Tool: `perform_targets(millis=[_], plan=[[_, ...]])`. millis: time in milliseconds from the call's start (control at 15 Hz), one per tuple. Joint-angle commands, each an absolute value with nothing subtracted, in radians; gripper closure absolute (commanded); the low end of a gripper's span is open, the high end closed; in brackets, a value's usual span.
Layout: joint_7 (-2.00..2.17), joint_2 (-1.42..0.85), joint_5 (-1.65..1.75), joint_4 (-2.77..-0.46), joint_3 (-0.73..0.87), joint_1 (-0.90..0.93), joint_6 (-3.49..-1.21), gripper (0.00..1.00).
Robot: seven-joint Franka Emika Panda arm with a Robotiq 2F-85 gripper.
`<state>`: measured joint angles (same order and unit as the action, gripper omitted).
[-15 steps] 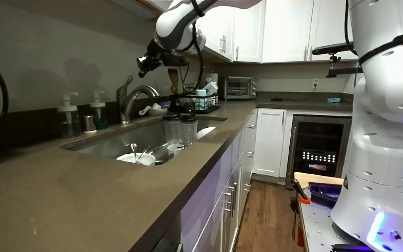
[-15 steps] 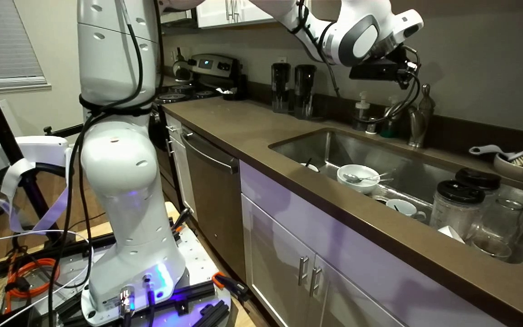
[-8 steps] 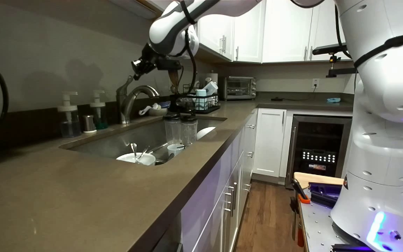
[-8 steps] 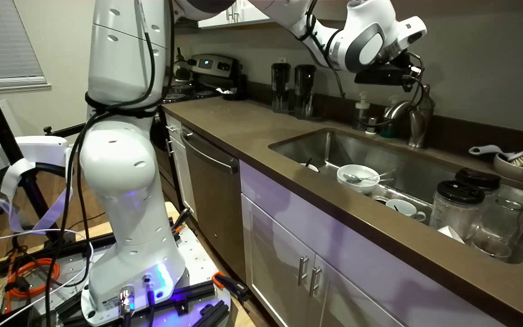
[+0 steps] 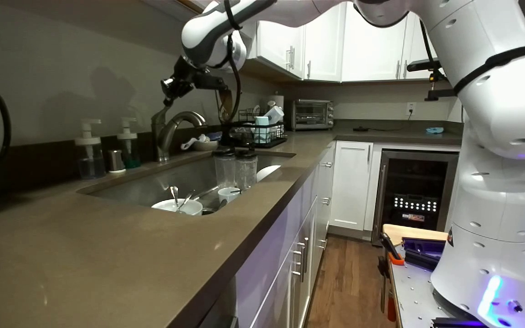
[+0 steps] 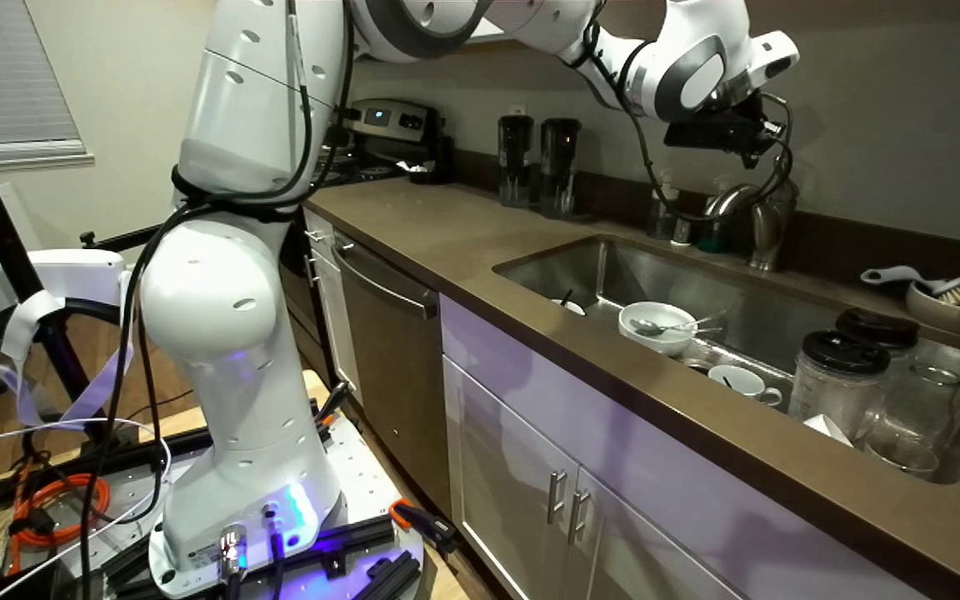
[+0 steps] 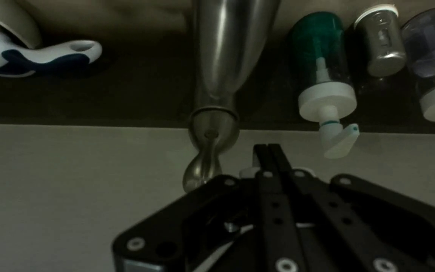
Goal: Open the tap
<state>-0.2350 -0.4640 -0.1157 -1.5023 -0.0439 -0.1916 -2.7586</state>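
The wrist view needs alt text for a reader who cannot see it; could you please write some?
A robot's closed hand points in from the bottom, fingertips right of the handle of a metal tap. The scene appears upside down, with two soap bottles at right and a brush at left.

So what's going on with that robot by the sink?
The big white robot arm is stretched over the grey metal sink, with its black gripper close to the slim metal handle on top of the tall brushed-metal tap. The gripper is shut and holds nothing; I can't tell whether it touches the handle. It's probably about to push the handle to open the tap. No water shows at the curved metal spout.
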Motion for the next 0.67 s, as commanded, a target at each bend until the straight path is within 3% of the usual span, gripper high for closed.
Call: perform_targets(millis=[0,600], plan=[[-0.289,-0.520,-0.140,-1.402,-0.075,-0.225,-2.665,0.98],[-0.220,-0.614,-0.097,-1.277,0.000,-0.205,-2.668,0.98]])
